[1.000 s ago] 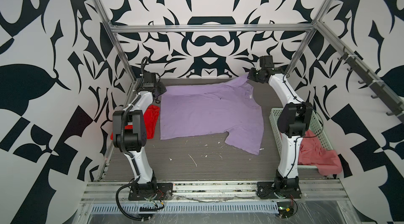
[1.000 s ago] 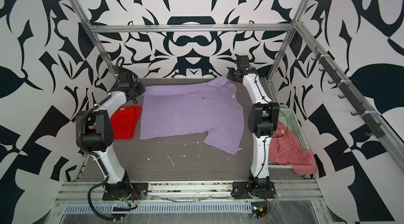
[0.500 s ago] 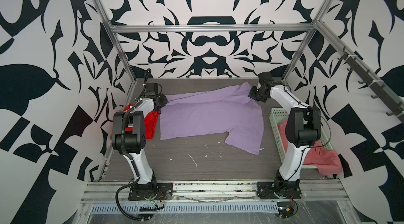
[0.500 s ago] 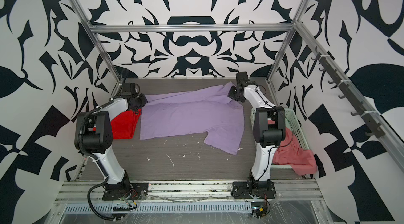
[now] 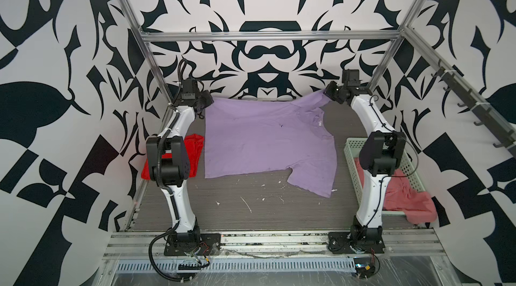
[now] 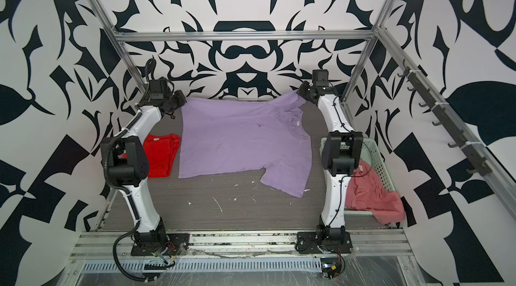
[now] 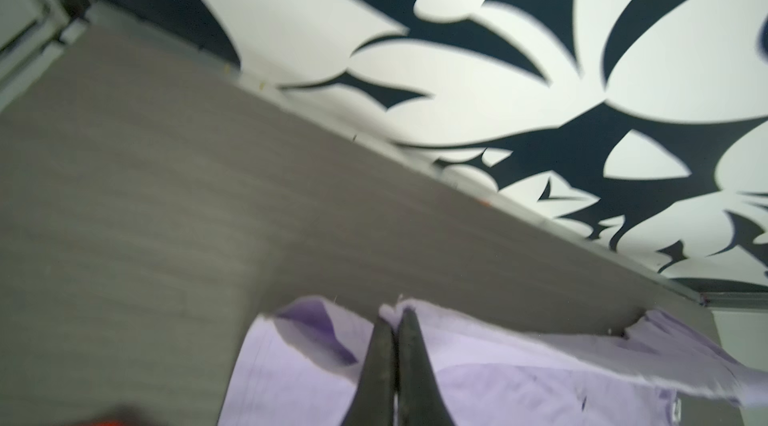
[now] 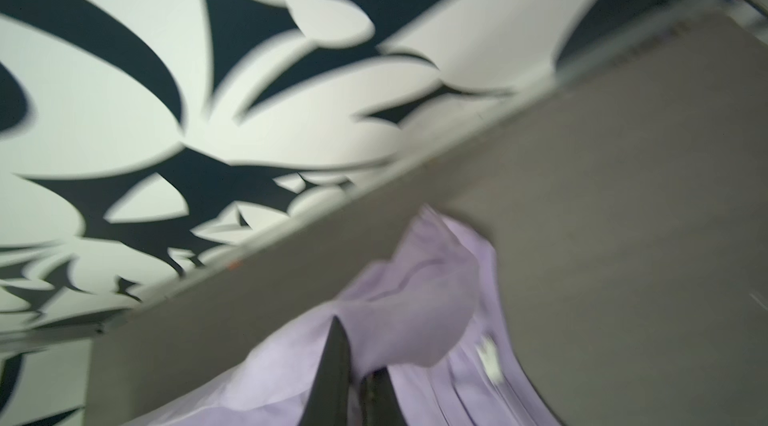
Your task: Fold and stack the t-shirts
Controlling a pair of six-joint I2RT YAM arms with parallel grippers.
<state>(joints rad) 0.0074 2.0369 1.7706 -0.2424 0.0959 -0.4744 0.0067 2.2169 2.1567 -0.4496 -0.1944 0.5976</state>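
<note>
The lilac t-shirt (image 5: 265, 142) (image 6: 243, 142) lies spread over the grey table, white neck tag (image 5: 319, 123) toward the right. Its far edge is lifted and stretched between my two grippers. My left gripper (image 5: 208, 100) (image 6: 183, 100) is shut on the far left corner; in the left wrist view the gripper (image 7: 397, 313) pinches lilac cloth (image 7: 498, 382). My right gripper (image 5: 327, 93) (image 6: 300, 93) is shut on the far right shoulder, its tips (image 8: 353, 361) buried in bunched cloth (image 8: 415, 299). The red t-shirt (image 5: 195, 145) (image 6: 160, 156) lies folded at the left edge. The salmon pink t-shirt (image 5: 402, 192) (image 6: 368, 189) spills from the basket.
A pale green perforated basket (image 5: 351, 145) (image 6: 377, 156) stands at the right behind the right arm. White scraps (image 5: 247, 205) dot the table's front part. The patterned back wall stands just behind both grippers, and metal frame posts rise at the far corners.
Half a second ago both grippers were lower and nearer the front with the far edge slack. They have risen and moved back toward the wall, pulling the lilac shirt's far edge taut.
</note>
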